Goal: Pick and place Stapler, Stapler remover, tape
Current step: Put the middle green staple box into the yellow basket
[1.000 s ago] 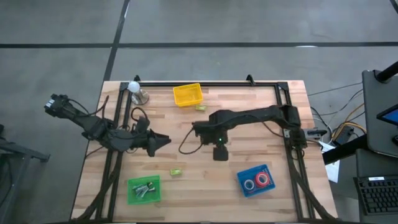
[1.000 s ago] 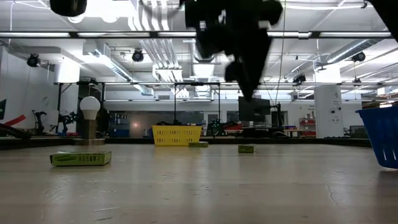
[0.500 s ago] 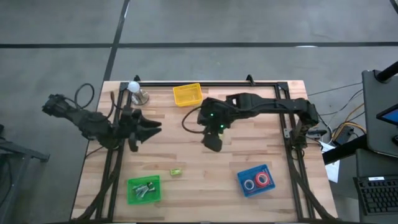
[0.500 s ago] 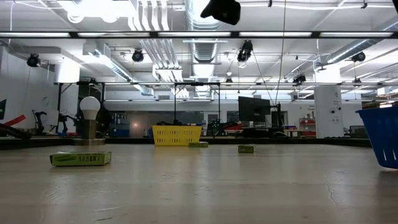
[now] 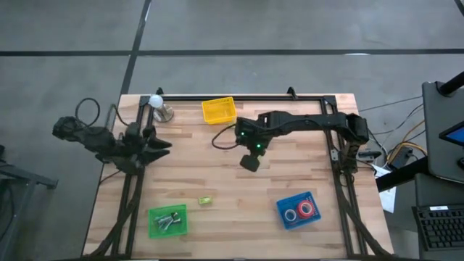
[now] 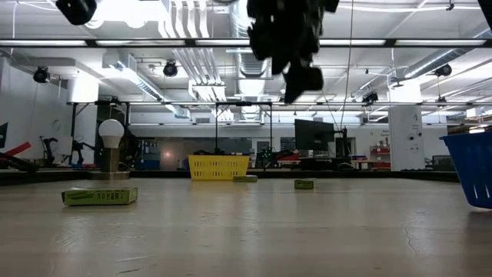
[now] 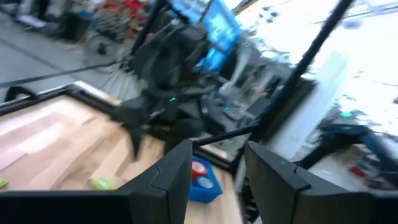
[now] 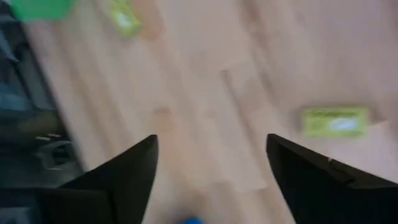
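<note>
My right gripper (image 5: 249,163) hangs open above the middle of the table, pointing steeply down, with nothing between its fingers (image 8: 124,174). A small yellow-green piece (image 8: 334,121) lies on the wood just beyond them. A second piece (image 5: 205,200) lies near the green tray (image 5: 154,217), which holds small metal parts. Which of these is the stapler or the stapler remover I cannot tell. A red and a white tape roll (image 5: 307,209) lie in the blue tray (image 5: 284,203). My left gripper (image 5: 163,143) is held level at the table's left edge, open and empty (image 7: 214,168).
A yellow basket (image 5: 219,110) stands at the far edge with another small yellow-green piece (image 6: 244,178) beside it. A light bulb on a stand (image 5: 156,102) is at the far left corner. Black rails (image 5: 239,97) run along the far edge and both sides.
My left gripper has drawn back toward the table's left edge and rolled about its own axis. My right gripper has risen, moved a little toward the far edge and turned. Nothing on the table has moved.
</note>
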Available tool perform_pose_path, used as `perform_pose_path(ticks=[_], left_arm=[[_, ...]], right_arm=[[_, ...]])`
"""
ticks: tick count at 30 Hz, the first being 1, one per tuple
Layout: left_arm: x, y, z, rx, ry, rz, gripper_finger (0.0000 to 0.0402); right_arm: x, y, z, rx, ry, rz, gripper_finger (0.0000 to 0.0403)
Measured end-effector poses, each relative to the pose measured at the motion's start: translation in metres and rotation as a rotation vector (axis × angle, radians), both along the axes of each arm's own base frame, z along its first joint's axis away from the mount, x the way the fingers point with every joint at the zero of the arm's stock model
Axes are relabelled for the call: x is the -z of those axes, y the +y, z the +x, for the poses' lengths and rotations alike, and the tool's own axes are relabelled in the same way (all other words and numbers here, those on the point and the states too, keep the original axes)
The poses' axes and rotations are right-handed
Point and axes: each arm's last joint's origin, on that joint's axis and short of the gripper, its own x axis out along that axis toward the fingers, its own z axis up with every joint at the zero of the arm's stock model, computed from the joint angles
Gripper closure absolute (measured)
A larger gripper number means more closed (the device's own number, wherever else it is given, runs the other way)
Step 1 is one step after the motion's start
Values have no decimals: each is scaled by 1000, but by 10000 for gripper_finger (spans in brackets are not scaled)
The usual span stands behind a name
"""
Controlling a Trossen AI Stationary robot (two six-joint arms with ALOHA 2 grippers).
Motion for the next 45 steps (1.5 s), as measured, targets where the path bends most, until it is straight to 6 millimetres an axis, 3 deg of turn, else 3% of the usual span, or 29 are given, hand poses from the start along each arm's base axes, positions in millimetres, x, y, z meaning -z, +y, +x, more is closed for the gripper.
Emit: perform_pose_path(ticks=[7,9,19,28,39,45], left_arm=[[22,8,-20,50,-80,23,250],[32,9,-22,43,-64,46,250],[47,13,-25,-60,-80,28,250],[50,14,-24,-115,-60,28,250],[50,16,-24,-174,-55,19,250],[50,16,-24,-174,-55,18,250]], right_arm=[[38,-8,-10,-171,44,-213,40],[48,-11,-11,-178,35,-235,37],[91,-14,-24,-281,44,-339,35],[103,-34,-28,-228,32,-315,35],[128,-31,-20,-261,57,-265,35],[128,-32,-19,-225,71,-284,35]])
